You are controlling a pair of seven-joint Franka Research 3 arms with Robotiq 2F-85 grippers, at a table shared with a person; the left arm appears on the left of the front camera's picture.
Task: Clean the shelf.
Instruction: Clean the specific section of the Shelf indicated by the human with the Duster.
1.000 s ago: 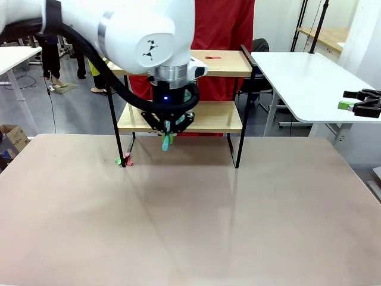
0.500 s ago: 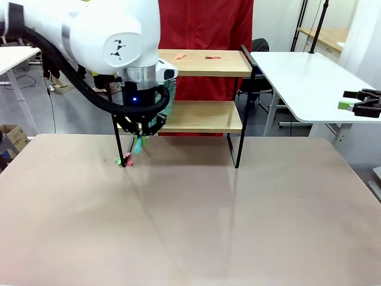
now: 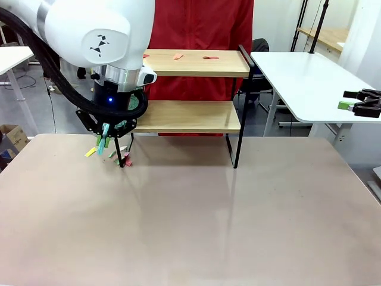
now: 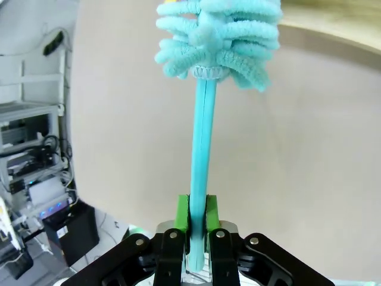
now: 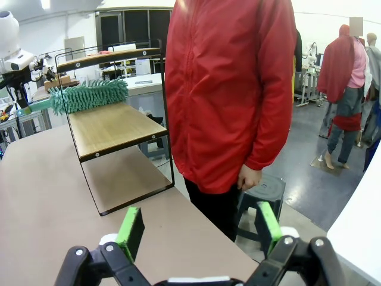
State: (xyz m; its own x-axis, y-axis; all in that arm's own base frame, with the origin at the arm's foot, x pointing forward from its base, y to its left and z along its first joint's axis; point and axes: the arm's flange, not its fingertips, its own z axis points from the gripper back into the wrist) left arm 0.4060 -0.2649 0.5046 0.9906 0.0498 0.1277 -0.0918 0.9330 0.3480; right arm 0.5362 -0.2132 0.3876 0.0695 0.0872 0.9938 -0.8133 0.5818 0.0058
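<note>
The shelf (image 3: 196, 63) stands at the table's far side, two wooden boards in a black frame. My left gripper (image 3: 106, 130) hangs at its left end, shut on the handle of a teal duster (image 4: 199, 155). The duster's fluffy head (image 5: 89, 95) lies at the end of the lower board (image 5: 113, 128). Three small reddish scraps (image 3: 177, 56) rest on the top board. A yellow scrap (image 3: 90, 152) and green and pink scraps (image 3: 124, 159) lie on the table by the shelf's left front leg. My right gripper (image 5: 199, 226) is open and holds nothing.
A person in a red jacket (image 5: 232, 89) stands behind the shelf with one hand hanging down. A white side table (image 3: 309, 83) stands at the right. The brown table (image 3: 196, 220) spreads wide in front of the shelf.
My left arm has swept the duster leftwards along the lower board to its left end. A yellow scrap now lies on the table left of the shelf's leg.
</note>
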